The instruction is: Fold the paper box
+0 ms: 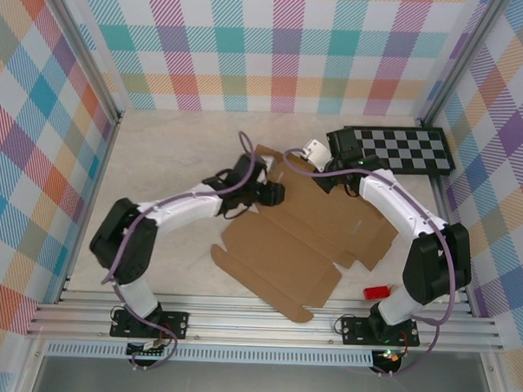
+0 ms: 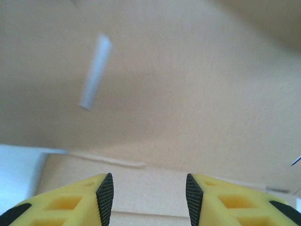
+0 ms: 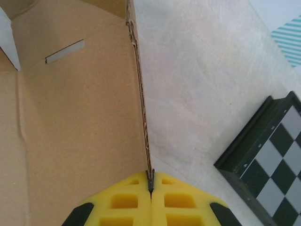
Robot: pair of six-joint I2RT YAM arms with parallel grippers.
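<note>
You had your right jaws clenched on the thin wall edge of the paper box, likely light and crease-prone, left jaws parted, empty.

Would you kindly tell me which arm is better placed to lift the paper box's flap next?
Probably the right arm: the right end effector is shut on an edge of the paper box, while the left end effector hangs open facing the cardboard, gripping nothing.
</note>
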